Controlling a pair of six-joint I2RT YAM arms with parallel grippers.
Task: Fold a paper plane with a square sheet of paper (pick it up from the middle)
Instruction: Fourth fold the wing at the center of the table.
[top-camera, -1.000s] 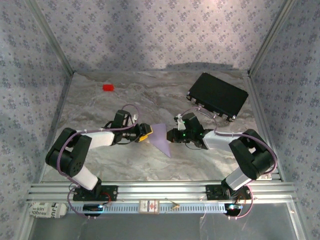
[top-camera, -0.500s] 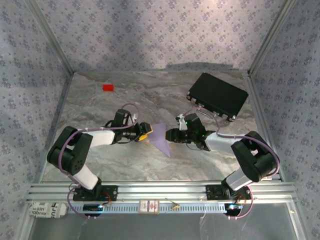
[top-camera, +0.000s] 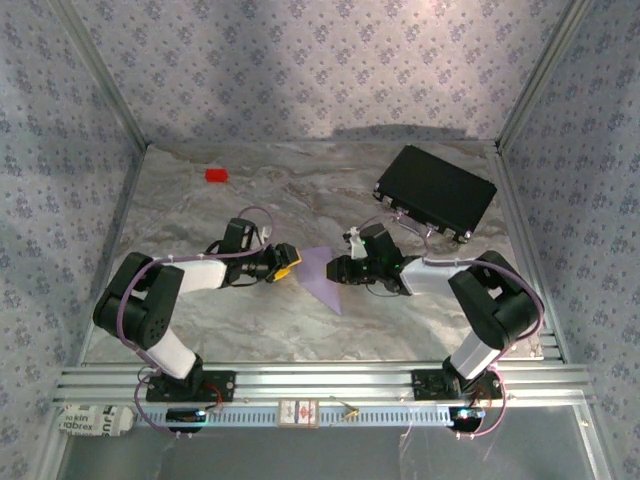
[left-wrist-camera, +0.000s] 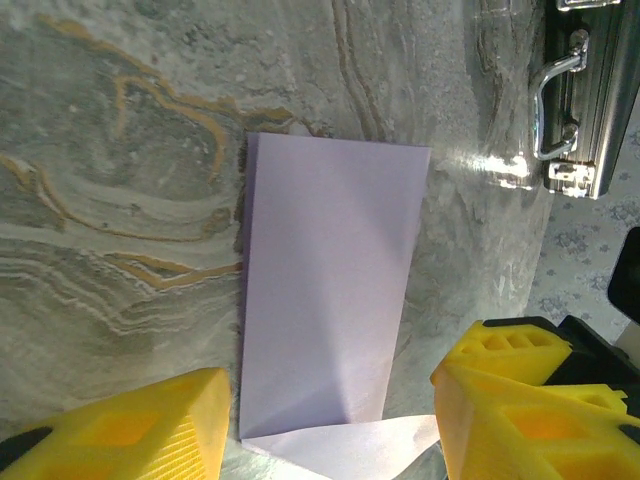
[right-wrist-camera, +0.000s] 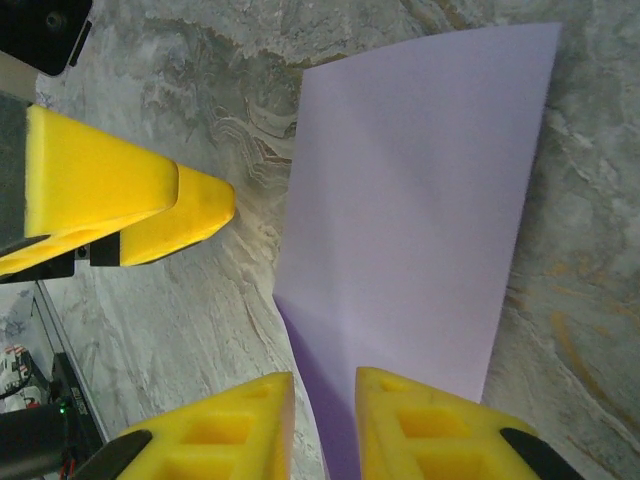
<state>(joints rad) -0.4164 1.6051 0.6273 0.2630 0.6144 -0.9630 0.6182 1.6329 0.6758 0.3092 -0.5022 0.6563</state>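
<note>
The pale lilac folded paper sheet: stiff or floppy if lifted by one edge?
Probably floppy: the pale lilac paper sheet looks thin, with one edge raised. Likely very light, so it may slide on the smooth marbled tabletop when pushed.

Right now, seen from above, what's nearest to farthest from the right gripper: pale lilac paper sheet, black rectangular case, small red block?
1. Pale lilac paper sheet, just left of the right gripper, table centre.
2. Black rectangular case, back right.
3. Small red block, back left.
</note>
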